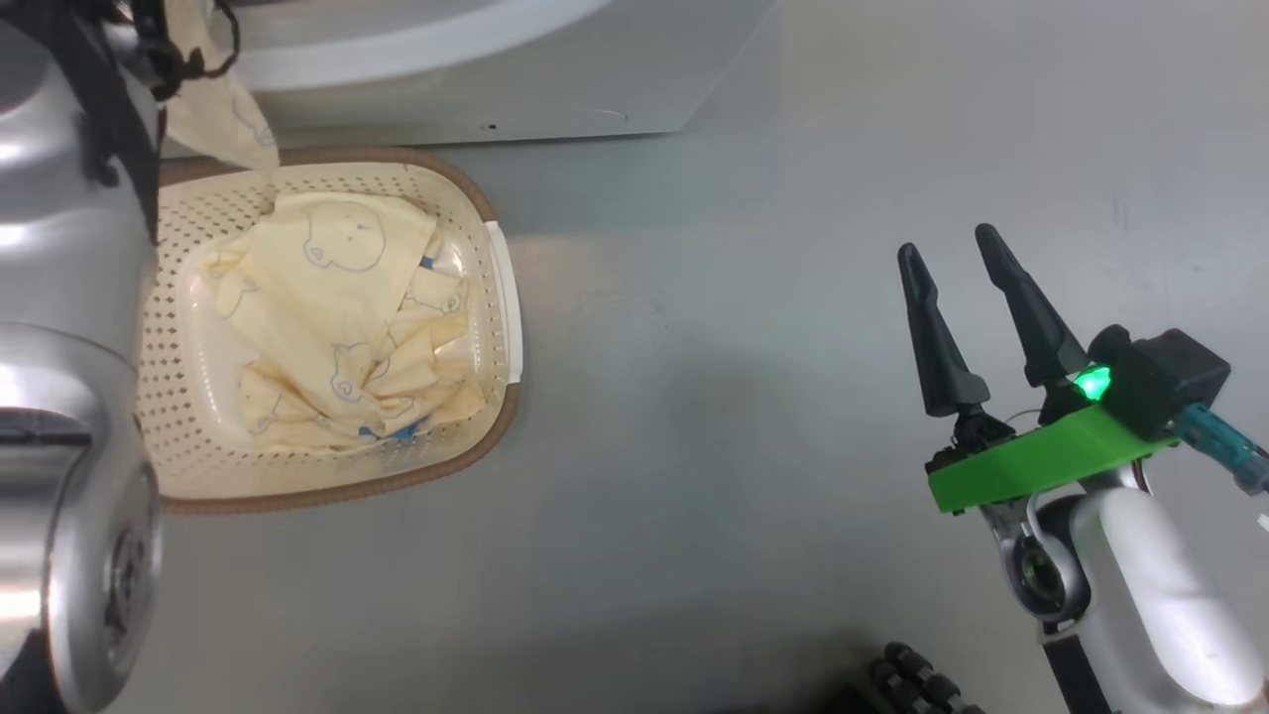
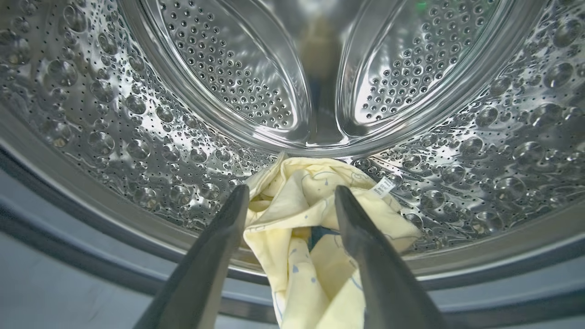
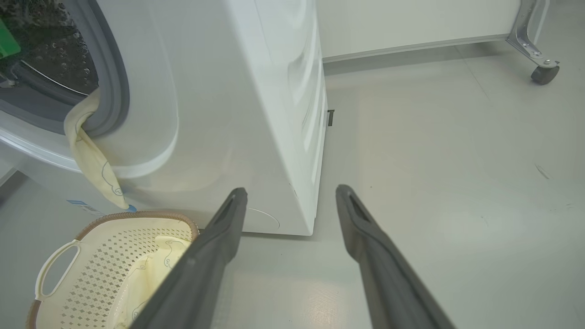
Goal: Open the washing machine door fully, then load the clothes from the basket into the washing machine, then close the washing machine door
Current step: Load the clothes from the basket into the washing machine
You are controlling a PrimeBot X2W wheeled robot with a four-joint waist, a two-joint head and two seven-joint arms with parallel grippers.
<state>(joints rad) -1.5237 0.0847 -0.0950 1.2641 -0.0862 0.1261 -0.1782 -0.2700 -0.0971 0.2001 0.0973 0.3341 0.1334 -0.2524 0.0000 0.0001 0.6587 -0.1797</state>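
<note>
Pale yellow blue-printed soft garments (image 1: 337, 327) mid-left in cream perforated plastic basket (image 1: 466, 188), another yellow garment (image 2: 311, 214) draped over steel drum lip (image 2: 480, 256) lower centre: light, floppy, pinch a raised fold; left gripper (image 2: 290, 189) and right gripper (image 1: 947, 243) fingers apart, clamping nothing.

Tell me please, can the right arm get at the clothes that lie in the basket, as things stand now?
Probably yes. The right claw is open over the floor, to the right of the basket, and nothing stands between them. The basket has no lid, and the clothes lie exposed.

No legible text, white tag (image 2: 383, 186) on the clothes (image 2: 297, 194) perhaps printed (too small), blue sticker (image 3: 78, 204) on washing machine (image 3: 219, 114) blurred
</note>
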